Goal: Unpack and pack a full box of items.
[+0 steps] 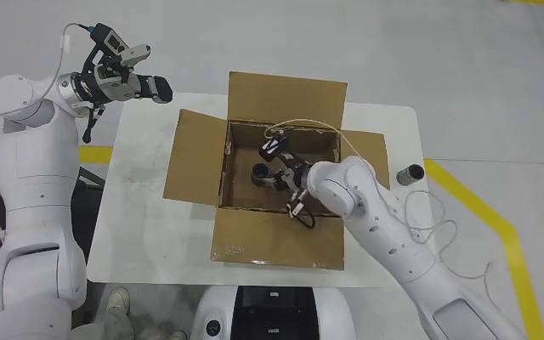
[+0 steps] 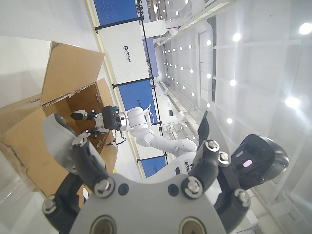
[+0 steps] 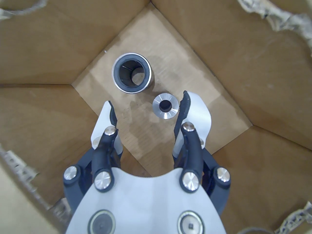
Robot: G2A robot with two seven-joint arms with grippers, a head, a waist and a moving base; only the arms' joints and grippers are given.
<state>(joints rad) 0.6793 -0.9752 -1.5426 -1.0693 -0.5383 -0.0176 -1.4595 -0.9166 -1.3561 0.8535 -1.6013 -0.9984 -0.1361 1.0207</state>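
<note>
An open cardboard box stands on the white table. My right gripper hangs open inside it, above the box floor. A small metal cylinder stands upright between its fingertips, close to one pad. Just beyond stands a larger metal sleeve with a dark lining, seen in the top view as a dark ring. My left gripper is open and empty, held high off the table's far left corner, clear of the box.
Another metal cylinder stands on the table right of the box, beside its right flap. All the box's flaps are folded outward. Torn tape hangs from the box rim. Bare table lies left of the box.
</note>
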